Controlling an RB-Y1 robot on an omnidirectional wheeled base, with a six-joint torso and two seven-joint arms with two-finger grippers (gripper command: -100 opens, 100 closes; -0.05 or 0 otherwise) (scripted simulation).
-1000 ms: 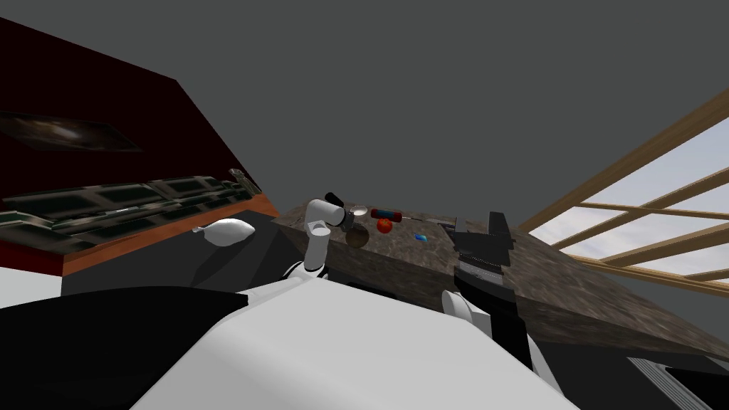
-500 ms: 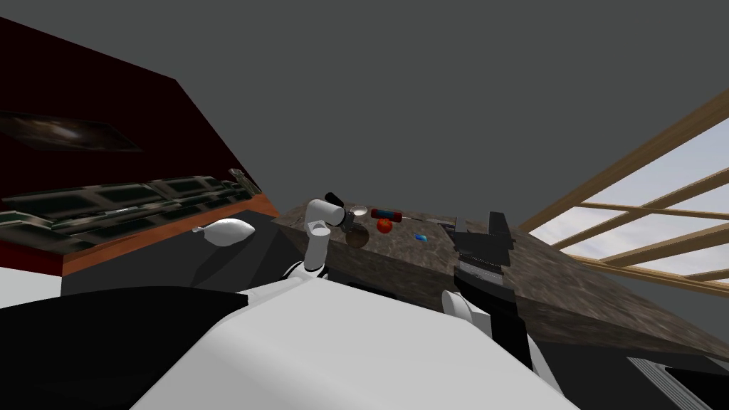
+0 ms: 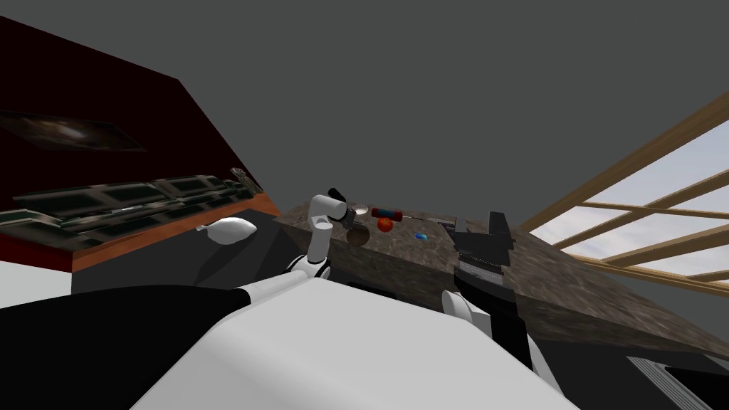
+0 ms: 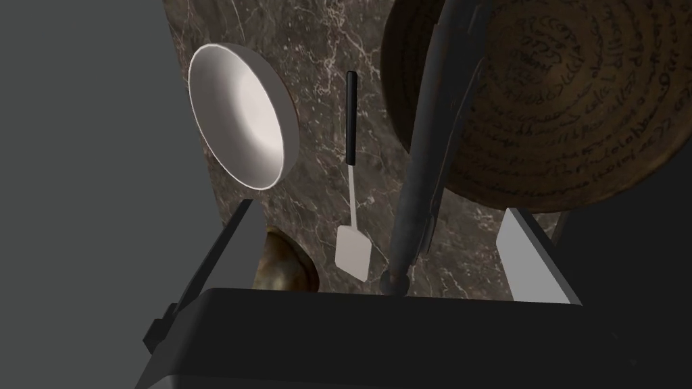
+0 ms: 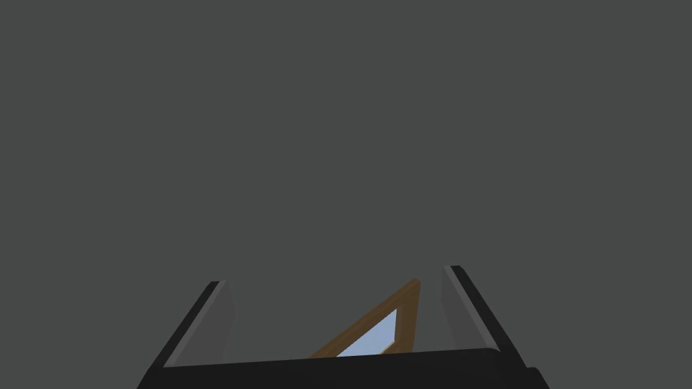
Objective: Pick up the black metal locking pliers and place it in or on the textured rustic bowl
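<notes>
**Pliers lie between the open left jaws, pointing at the textured bowl**

The left gripper is over the dark marbled tabletop. Its jaws are spread wide and neither finger touches anything. The locking pliers, drawn dark grey, sit in the gap between the fingers, about midway. Their long axis runs straight away from the gripper's body, along the way it points and not across the gap. The near end is just at the body. The far end passes in front of the rim of the textured bowl. Cannot tell whether the pliers rest on that rim, lie on the tabletop or hang free.

Judgement: a squeeze across the narrow width would take them, and the bowl is right beyond, so the carry is short.

Containers:
- **Textured bowl:** brown with ringed ridges. Nothing seen lying in the part of its inside that shows.
- **White bowl:** nothing in it. A spatula lies between it and the pliers, roughly parallel to them.
- **Brown round thing:** just beside the finger on the white bowl's side. Cannot tell what it is.

The left arm is the nearer one, reached over the tabletop's corner. The right gripper has its jaws apart and holds nothing. The right arm is low, well apart from the bowls.
</notes>
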